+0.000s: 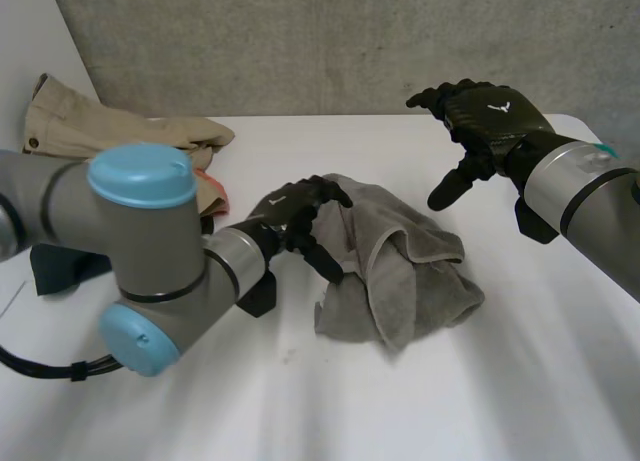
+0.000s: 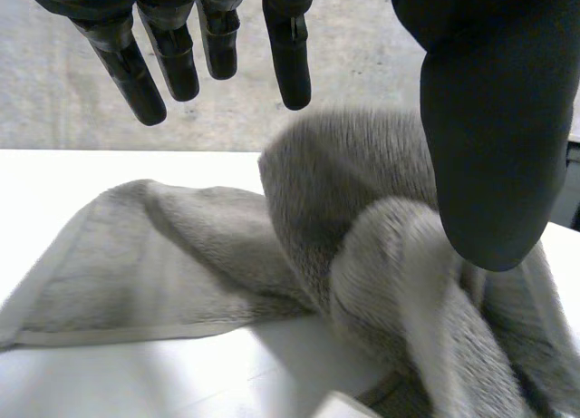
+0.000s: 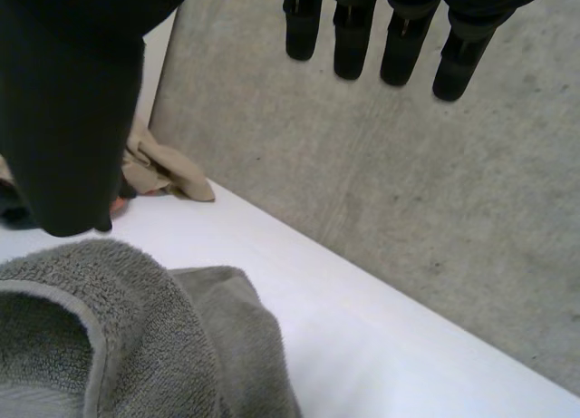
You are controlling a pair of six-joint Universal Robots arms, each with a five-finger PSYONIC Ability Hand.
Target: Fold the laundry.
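Towel (image 1: 400, 266), grey terry, lies bunched in a heap near the middle of the white table (image 1: 300, 411). From the head view I read its long axis as running from the far side toward me, slanting a little to the robot's right. A folded flap lies down the middle and ends in a blunt point at the near edge.

The left hand (image 1: 295, 216) is at the towel's far left corner, over the cloth. In the left wrist view its fingers (image 2: 290, 64) are straight and spread well away from the thumb (image 2: 489, 146), with the towel humped beneath them and nothing gripped. I cannot tell whether the thumb tip touches the pile.

The right hand (image 1: 480, 116) hangs above the table beyond the towel's far right side, apart from it. Its fingers (image 3: 349, 46) are straight and wide of the thumb, holding nothing.

A heap of beige clothing (image 1: 130, 131) sits at the table's far left corner, against the concrete wall (image 1: 300, 41).
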